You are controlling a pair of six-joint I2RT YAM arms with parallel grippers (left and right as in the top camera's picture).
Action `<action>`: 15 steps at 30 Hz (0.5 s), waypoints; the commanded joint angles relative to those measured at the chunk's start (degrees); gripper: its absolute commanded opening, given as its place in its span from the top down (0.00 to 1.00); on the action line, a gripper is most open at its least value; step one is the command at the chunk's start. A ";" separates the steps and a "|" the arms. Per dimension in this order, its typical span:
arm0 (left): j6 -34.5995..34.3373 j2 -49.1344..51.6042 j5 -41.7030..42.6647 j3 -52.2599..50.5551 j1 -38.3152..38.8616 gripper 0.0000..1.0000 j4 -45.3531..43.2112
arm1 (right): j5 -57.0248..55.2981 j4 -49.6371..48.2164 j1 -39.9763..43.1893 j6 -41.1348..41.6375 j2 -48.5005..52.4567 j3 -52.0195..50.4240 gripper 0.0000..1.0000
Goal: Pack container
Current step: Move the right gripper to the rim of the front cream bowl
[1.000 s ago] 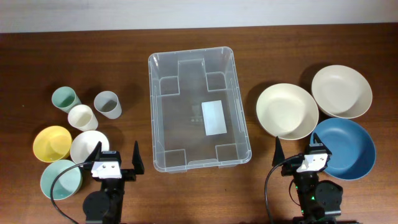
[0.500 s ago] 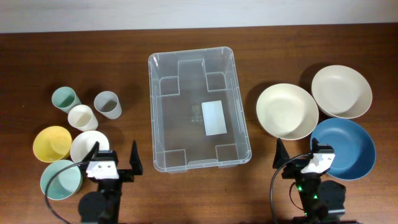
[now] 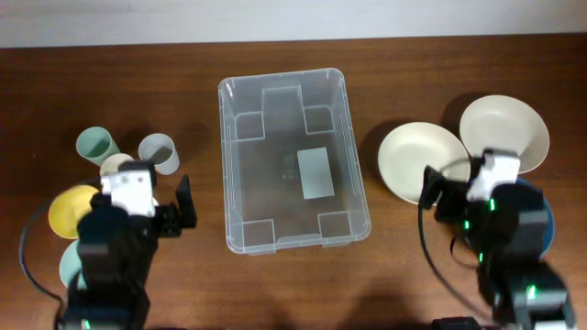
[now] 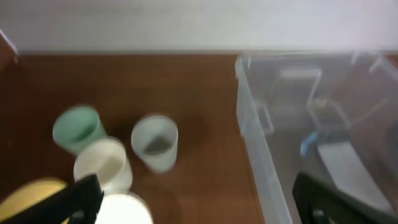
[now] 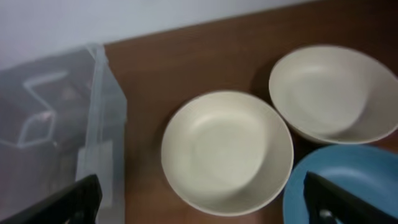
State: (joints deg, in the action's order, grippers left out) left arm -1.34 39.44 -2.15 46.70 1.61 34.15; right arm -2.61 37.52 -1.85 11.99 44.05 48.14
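The clear container (image 3: 266,183) stands empty in the middle of the table, with a white label on its base. My left gripper (image 3: 154,206) is open and empty, above the white bowl (image 4: 121,211) and left of the container's wall (image 4: 261,143). My right gripper (image 3: 472,188) is open and empty, above the near edge of the cream bowl (image 3: 413,163), between it and the blue bowl (image 3: 543,206). In the right wrist view the gripper (image 5: 202,205) spans the cream bowl (image 5: 227,152), with the container (image 5: 102,124) at the left.
On the left stand a green cup (image 3: 94,145), a grey cup (image 3: 158,151) and a cream cup (image 3: 115,165), with a yellow bowl (image 3: 62,209) and a teal bowl (image 3: 69,266). A beige bowl (image 3: 504,128) sits at the far right.
Both arms have lifted from the table's front edge and reached forward. The left now covers the white bowl, the right covers part of the blue bowl. No object has moved.
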 commanded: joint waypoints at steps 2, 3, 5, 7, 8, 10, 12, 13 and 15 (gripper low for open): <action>4.02 13.79 3.39 15.02 0.11 0.00 12.52 | 4.15 14.58 4.02 0.31 18.82 20.15 0.01; 4.90 16.83 5.46 18.34 0.11 0.00 16.15 | 7.26 19.54 5.70 0.33 23.45 25.14 0.01; 4.87 19.96 6.75 21.66 0.11 0.00 19.58 | 9.94 27.41 8.02 0.33 30.25 32.48 0.01; 4.87 21.49 6.73 22.95 0.11 0.00 20.65 | 9.66 31.32 9.18 0.33 33.62 35.80 0.01; 4.87 21.86 6.73 22.99 0.11 0.00 20.59 | 9.68 33.05 9.90 0.35 35.39 36.96 0.01; 4.87 22.29 6.73 22.99 0.11 0.00 20.55 | 9.68 34.03 11.10 0.61 36.81 37.07 0.01; 4.87 22.38 6.71 22.99 0.11 0.00 20.59 | 9.55 33.35 14.14 2.67 37.62 37.03 0.01; 4.87 22.36 6.71 22.99 0.11 0.00 20.59 | 9.53 32.63 15.34 3.58 37.64 37.05 0.01; 4.87 22.32 6.71 22.99 0.11 0.00 20.59 | 11.32 29.27 20.48 3.98 37.64 37.20 0.01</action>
State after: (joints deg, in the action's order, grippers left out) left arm 2.44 61.73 3.29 68.25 1.61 54.70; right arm 6.50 69.32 13.02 13.80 81.95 83.55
